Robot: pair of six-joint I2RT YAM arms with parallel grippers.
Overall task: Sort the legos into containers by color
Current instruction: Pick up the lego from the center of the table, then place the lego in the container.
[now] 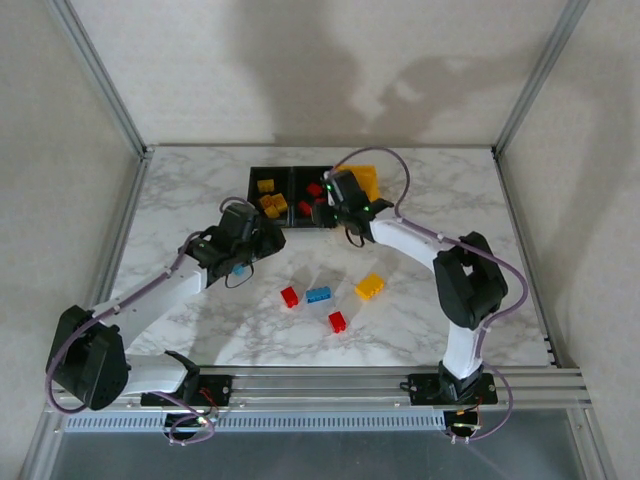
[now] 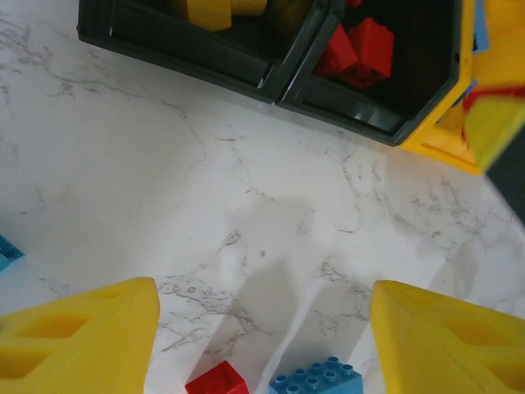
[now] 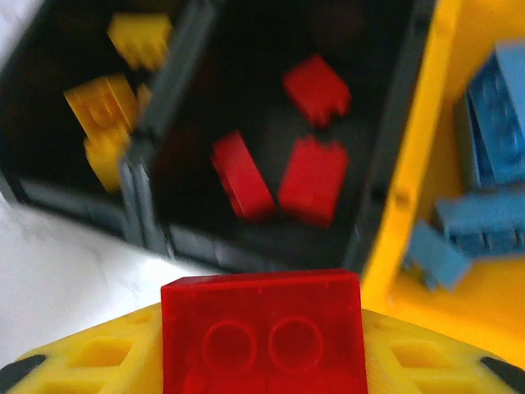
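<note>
The marble-topped table (image 1: 460, 210) carries everything; the left arm (image 1: 150, 300) reaches from the near left corner toward the middle, and the right arm (image 1: 455, 280) bends from the near right corner toward the far edge; the containers (image 1: 290, 180) sit in a row at the middle of the far edge, joined wall to wall; the left black bin (image 2: 172, 45) has yellow legos (image 1: 272, 205) in it; the middle black bin (image 3: 381, 164) has red legos (image 3: 316, 176) lying loose on its floor; the yellow bin (image 3: 459, 320), at the right end of the row, has blue legos (image 3: 492, 98) piled inside.

The right gripper (image 3: 262, 361) hangs over the near side of the middle black bin, close to the yellow bin's wall; its fingers (image 3: 98, 361) are drawn in narrow on the held red lego (image 3: 261, 316), which fills the gap between them; two round marks on the brick face the wrist camera.

The left gripper (image 2: 262, 328) hovers over the table left of centre, short of the bins and facing them; its fingers (image 2: 82, 336) stand wide apart and grip nothing.

Four loose legos lie apart from one another between the table's middle and its near edge; the yellow lego (image 1: 369, 286) is furthest right; the blue lego (image 1: 319, 294) is near the red lego (image 1: 289, 296); the second red lego (image 1: 337, 322) lies nearest the near edge.
</note>
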